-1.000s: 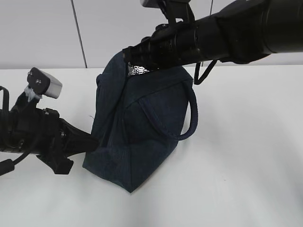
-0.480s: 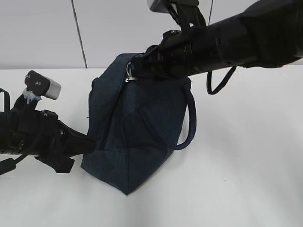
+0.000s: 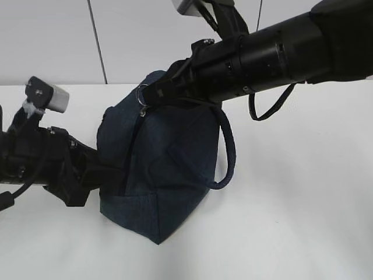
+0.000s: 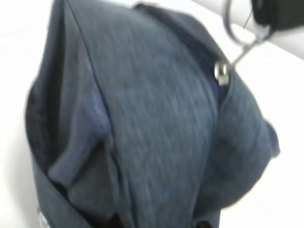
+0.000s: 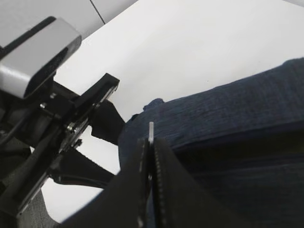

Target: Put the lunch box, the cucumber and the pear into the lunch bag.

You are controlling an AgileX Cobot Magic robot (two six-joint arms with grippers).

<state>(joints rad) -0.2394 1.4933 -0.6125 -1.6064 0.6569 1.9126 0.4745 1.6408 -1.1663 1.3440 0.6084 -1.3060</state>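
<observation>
Lunch bag (image 3: 157, 169) upright on table (image 3: 291, 204), right tool (image 3: 152, 93) pinching ring pull (image 3: 141, 95)

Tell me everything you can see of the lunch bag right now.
The lunch bag is dark navy woven fabric, standing upright on the white table and slumped. A loop handle hangs down its right side. The right gripper pinches the silver ring pull at the top. The left gripper is against its lower left side. No lining or contents show.
</observation>
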